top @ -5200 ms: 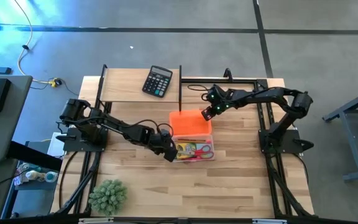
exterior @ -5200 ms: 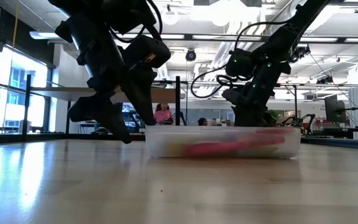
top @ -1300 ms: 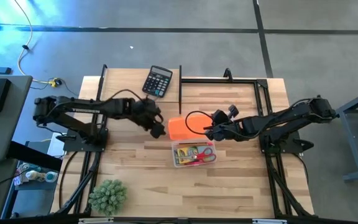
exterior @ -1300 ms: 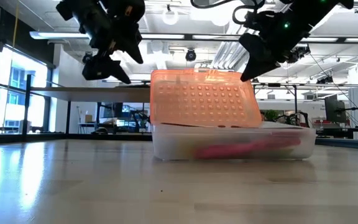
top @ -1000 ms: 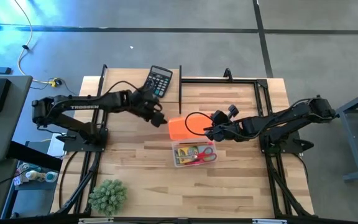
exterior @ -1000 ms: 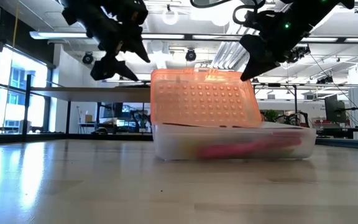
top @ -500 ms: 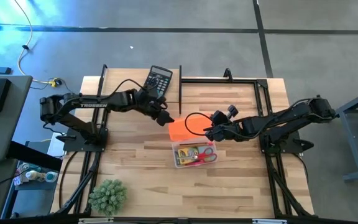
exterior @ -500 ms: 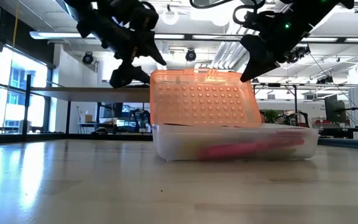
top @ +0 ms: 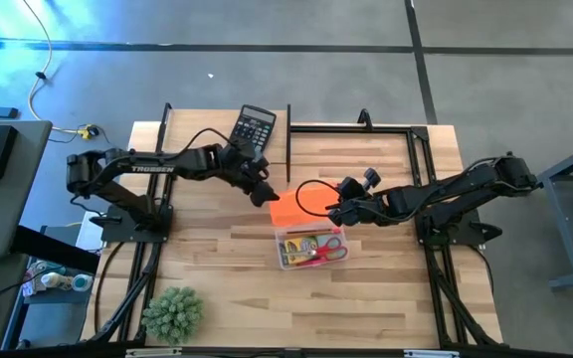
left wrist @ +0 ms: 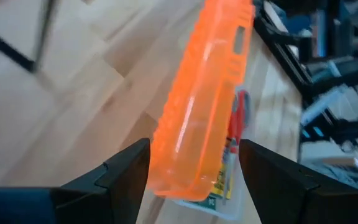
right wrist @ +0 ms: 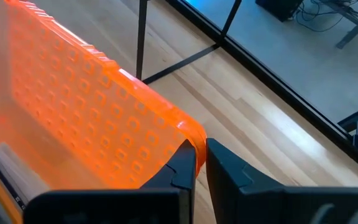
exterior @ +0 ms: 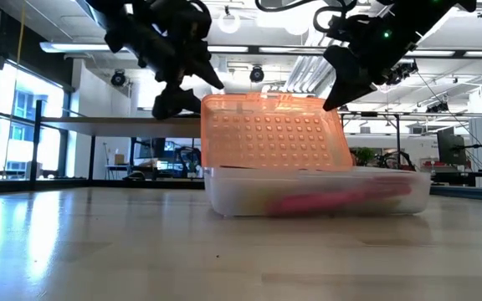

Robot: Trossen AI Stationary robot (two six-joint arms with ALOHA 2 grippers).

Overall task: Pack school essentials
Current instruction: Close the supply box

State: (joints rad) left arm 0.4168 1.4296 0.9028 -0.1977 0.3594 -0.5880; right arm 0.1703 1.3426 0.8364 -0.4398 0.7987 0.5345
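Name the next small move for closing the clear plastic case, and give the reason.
Probably the left gripper should move in and close on the raised orange lid, while the right gripper, shut on it, holds still. The lid stands upright and the open left gripper straddles its other end.

White lettering reading "TROSSEN" runs along the left arm [top: 152, 168] in the high view; no other text is legible anywhere.
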